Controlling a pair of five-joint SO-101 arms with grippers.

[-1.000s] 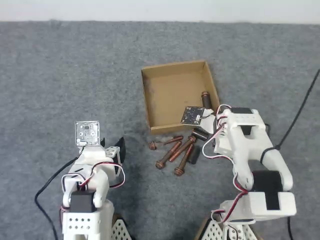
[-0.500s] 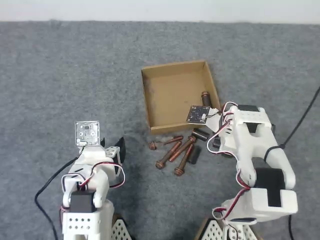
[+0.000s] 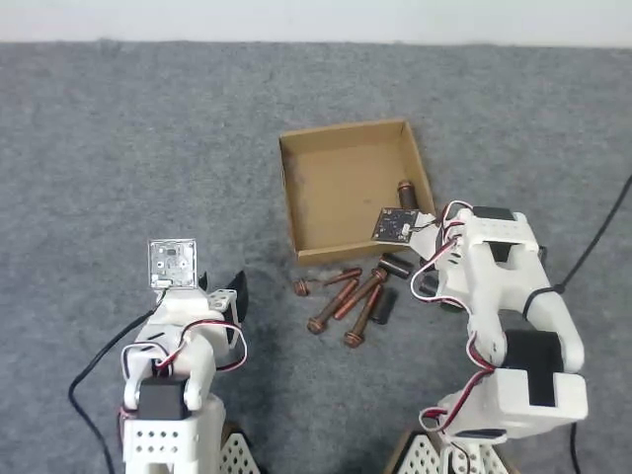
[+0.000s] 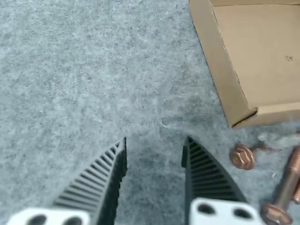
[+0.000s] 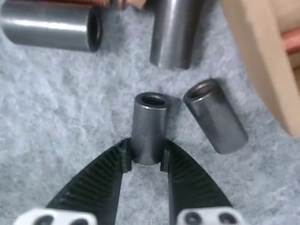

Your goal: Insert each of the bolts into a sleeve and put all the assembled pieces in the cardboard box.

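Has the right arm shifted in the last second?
Yes. In the high view the right arm shifted slightly rightward, just outside the near right corner of the cardboard box.

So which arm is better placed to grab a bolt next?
Left. The left gripper is open over the carpet with a bolt lying nearby, while the right gripper is shut on a sleeve.

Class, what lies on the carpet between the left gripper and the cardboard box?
Nothing: the left wrist view shows bare carpet between the left gripper and the cardboard box.
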